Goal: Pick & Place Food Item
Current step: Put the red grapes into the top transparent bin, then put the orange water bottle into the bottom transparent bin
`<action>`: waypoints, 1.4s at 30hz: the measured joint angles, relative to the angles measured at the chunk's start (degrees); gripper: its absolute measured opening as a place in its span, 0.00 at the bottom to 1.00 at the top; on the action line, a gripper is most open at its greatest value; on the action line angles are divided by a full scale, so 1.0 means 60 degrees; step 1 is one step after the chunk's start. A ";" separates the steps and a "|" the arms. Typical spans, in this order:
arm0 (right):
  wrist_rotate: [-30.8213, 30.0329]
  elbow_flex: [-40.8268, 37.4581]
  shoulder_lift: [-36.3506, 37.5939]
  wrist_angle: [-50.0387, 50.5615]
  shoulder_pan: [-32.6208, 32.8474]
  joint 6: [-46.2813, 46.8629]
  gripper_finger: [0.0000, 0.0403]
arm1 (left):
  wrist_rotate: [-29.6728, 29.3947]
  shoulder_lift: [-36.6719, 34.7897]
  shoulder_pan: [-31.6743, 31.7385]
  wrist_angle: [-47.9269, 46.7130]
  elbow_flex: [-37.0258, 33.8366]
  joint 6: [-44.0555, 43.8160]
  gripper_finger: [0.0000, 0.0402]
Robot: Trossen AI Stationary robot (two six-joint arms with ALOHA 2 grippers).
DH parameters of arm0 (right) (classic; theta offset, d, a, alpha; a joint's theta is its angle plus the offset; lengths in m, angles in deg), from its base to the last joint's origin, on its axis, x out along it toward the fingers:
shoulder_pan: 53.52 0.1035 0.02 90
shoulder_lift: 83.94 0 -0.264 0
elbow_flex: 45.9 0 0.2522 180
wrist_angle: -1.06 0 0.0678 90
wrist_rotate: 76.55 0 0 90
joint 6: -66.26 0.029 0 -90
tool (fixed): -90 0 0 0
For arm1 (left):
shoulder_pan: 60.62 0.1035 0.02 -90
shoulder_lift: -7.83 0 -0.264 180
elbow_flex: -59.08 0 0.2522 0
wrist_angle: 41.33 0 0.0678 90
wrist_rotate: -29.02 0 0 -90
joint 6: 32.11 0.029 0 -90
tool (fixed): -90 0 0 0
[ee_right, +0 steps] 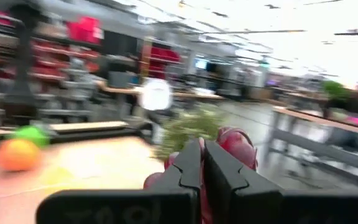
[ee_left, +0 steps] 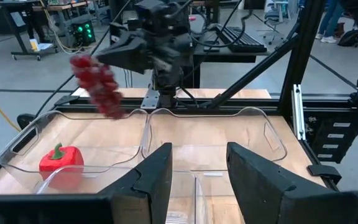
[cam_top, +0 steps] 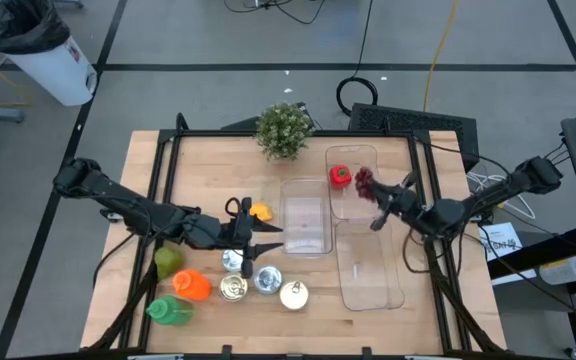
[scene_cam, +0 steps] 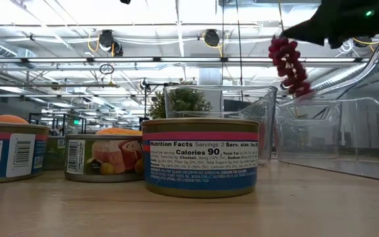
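While the pale wooden bench [cam_top: 368,320] is seen from above with its dark frame, two dark arms are shown reaching in from either side. Clear plastic bins [cam_top: 363,250] are laid near the middle and right of the bench, and a red pepper [cam_top: 340,177] is already placed in the far one. A bunch of dark red grapes [cam_top: 364,182] is held aloft over that same bin, clamped in the right claw [cam_top: 376,203], whose fingers are pressed together on the stem end. By that judgement, the pick is done and the release into the bin is left. The left claw [cam_top: 251,240] is held partly apart and empty, just beside a small orange item [cam_top: 260,211] and near the middle bin. Still waiting on the near left of the bench are several tins [cam_top: 236,288], an orange object [cam_top: 193,285] and two green pieces [cam_top: 168,310]. A small potted plant [cam_top: 284,130] is set at the far edge. Beyond the bench, a grey floor, a white waste bin [cam_top: 53,65] and trailing cables are seen.
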 joint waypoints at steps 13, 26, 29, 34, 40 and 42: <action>0.1717 0.0000 -0.0270 0.2585 -0.4189 0.2053 0.00 | 0.0004 0.0004 0.0000 0.0003 0.0000 0.0002 0.40; 0.2191 0.0000 -0.0406 0.4030 -0.5148 0.2572 0.02 | 0.0007 0.0004 0.0000 0.0005 0.0004 0.0003 0.40; 0.2187 0.0004 -0.0518 0.4155 -0.5148 0.2752 0.04 | 0.0007 0.0004 0.0000 0.0003 0.0007 0.0004 0.40; 0.2183 0.0004 -0.0590 0.4167 -0.5148 0.2834 0.13 | 0.0007 0.0004 0.0000 0.0006 0.0007 0.0004 0.40; 0.2168 0.0004 -0.0523 0.3944 -0.5155 0.2802 0.32 | 0.0008 0.0004 0.0000 0.0003 0.0007 0.0004 0.40; 0.2184 0.0007 -0.0383 0.3684 -0.5057 0.2661 0.37 | 0.0007 0.0004 0.0000 0.0003 0.0007 0.0004 0.40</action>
